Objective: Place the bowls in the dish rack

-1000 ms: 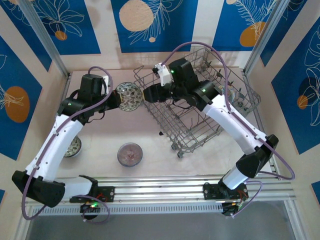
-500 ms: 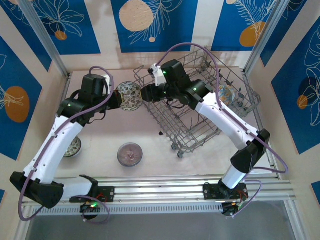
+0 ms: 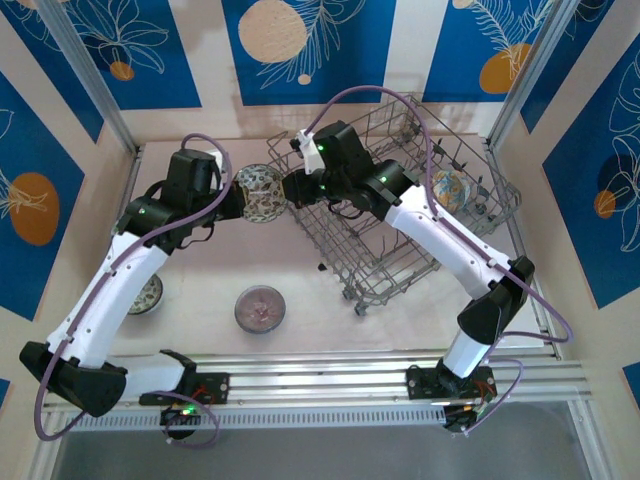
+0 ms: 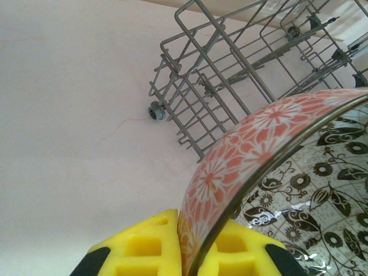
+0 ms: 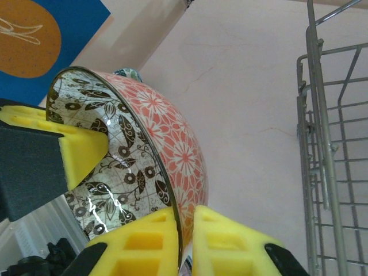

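**Bowl hand-off beside the rack**

Nearest, a pinkish-grey bowl [image 3: 259, 308] and a green-white bowl [image 3: 150, 294], half under the left arm, sit on the table [image 3: 210, 262]. Beyond them the orange-floral bowl [image 3: 262, 193] hangs on edge just left of the dish rack [image 3: 322, 242]. The left gripper [image 4: 192, 246] and right gripper [image 5: 185, 238] both pinch its rim, each clenched tight. This looks like a hand-off: the left must let go before the right carries it among the tines. Farthest, a painted bowl [image 3: 450, 187] stands in the rack.

The left gripper [image 4: 190, 247] pinches a red-flowered bowl [image 4: 253, 144] by its rim. A wire rack [image 4: 230, 75] stands beyond on a pale table [image 4: 75, 115].
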Controlling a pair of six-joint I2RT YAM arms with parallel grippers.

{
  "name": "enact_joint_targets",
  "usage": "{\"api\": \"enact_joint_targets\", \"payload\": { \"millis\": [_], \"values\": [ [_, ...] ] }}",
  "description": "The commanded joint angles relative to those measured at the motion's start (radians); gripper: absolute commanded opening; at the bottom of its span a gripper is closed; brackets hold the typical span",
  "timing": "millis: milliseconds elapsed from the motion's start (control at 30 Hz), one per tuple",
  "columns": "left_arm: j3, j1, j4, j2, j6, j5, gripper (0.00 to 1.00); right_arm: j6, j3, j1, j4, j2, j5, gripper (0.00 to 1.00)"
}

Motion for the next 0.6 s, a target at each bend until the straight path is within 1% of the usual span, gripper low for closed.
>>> {"api": "enact_joint_targets", "payload": {
  "millis": [0,33,133,233,400,500,567],
  "values": [
    [0.055,-0.020,0.033,0.001,-0.011,0.044,0.00,-0.022,0.029,0.009,-0.023,0.021,0.049,0.03],
    [0.056,-0.020,0.028,0.005,-0.011,0.048,0.00,-0.026,0.029,0.012,-0.027,0.020,0.060,0.00],
    [0.055,-0.024,0.027,0.012,-0.012,0.062,0.01,-0.035,0.029,0.017,-0.035,0.017,0.091,0.00],
    [0.056,-0.028,0.028,0.020,-0.012,0.091,0.09,-0.031,0.018,0.017,-0.025,0.008,0.110,0.00],
    [0.064,-0.030,0.013,0.019,-0.007,0.093,0.15,-0.019,0.005,0.015,0.000,-0.006,0.150,0.00],
    [0.067,-0.032,0.012,0.014,-0.003,0.089,0.22,-0.006,-0.012,0.009,0.027,-0.020,0.156,0.00],
    [0.072,-0.031,0.010,0.014,-0.002,0.089,0.31,0.002,-0.017,0.003,0.038,-0.027,0.157,0.00]
  ]
}}
